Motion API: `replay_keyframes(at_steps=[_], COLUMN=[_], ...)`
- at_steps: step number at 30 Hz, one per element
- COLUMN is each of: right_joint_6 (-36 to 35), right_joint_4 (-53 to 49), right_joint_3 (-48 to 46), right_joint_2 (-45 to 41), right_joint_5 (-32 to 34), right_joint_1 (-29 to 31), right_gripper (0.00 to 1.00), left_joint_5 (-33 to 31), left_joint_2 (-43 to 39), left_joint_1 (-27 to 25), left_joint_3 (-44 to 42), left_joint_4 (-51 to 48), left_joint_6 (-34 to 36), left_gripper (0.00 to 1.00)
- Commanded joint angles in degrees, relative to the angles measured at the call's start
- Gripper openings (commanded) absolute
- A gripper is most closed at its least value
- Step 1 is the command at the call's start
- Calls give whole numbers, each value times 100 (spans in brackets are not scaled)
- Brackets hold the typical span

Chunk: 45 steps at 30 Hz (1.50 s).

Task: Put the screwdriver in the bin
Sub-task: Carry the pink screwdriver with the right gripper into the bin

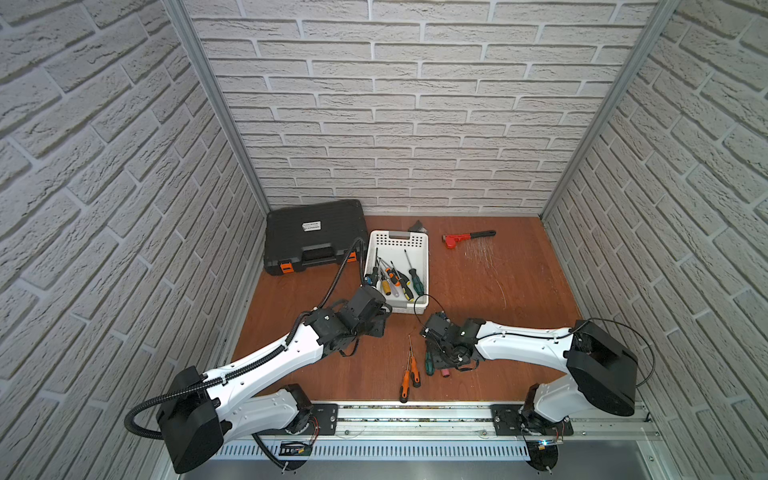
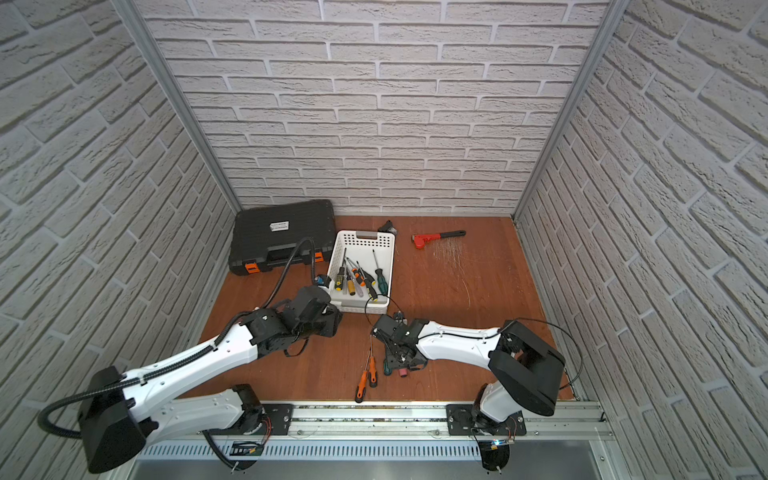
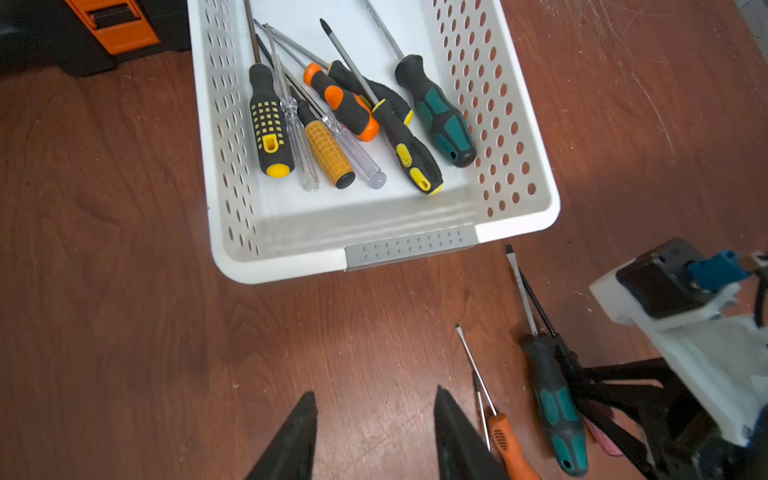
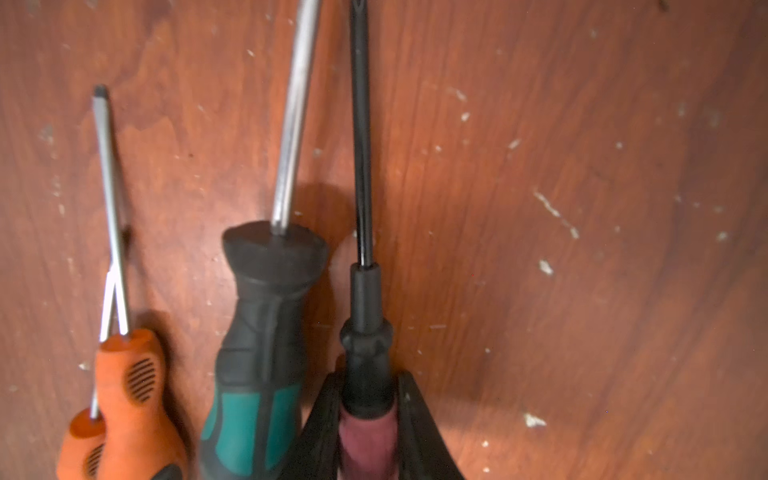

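Right wrist view has the right gripper [image 4: 366,386] clamped on the screwdriver [image 4: 365,324] at the front of its maroon handle, low on the surface [image 4: 582,291]. The green-handled screwdriver [image 4: 257,374] lies just beside it and could be dragged along on the lift; a grip this far forward may also let the handle sag. The long axis runs front to back, tip toward the bin [image 3: 291,270]. The left gripper [image 3: 374,419] hovers with fingers apart, empty

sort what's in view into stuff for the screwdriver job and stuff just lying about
Job: maroon-handled screwdriver, clamped in the right gripper; white bin; teal screwdriver and two orange screwdrivers loose on the table, probably next.
Lying about: black tool case; red wrench; small dark object behind the bin.
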Motion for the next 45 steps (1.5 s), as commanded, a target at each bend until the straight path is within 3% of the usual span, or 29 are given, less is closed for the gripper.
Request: replay_keyframes(at_steps=[1,7,12,18,25,30,38,45], right_joint_6=[-116,-420,-1304,-2520,-2850,-2861,-3131,-2926], right_joint_4=[-336,-688,-1271,-1268,-938,-740,-1012,-914], right_joint_3=[-131,-94,996,3310,5367,5965,6114,5993], right_joint_2=[-376,-1190,-1573,-166,1860,2675,3320,3545], right_joint_5=[99,-218,-94,-292,-1412,-1712,-854,-665], right_joint_1=[-118,-916,-1697,-1968,-1968,-1952,-1984,-2020], right_gripper=[5,5,5,5,5,5,5,6], left_joint_5=[-220,-358,-546,-432,-508,-531,-497,-450], left_joint_2=[-175,-303,-575,-971,-1458,-1755,-1719,-1582], left_joint_1=[35,104,233,627,722,781,836,844], left_joint_3=[-50,-78,-147,-529,-687,-859,-885,-816], left_joint_4=[59,-184,-441,-492,-856,-943,-874,-811], left_joint_6=[-46,-184,-384,-823,-1028,-1213,-1215,-1218], left_gripper=[47,47,47,48,48,49,50,50])
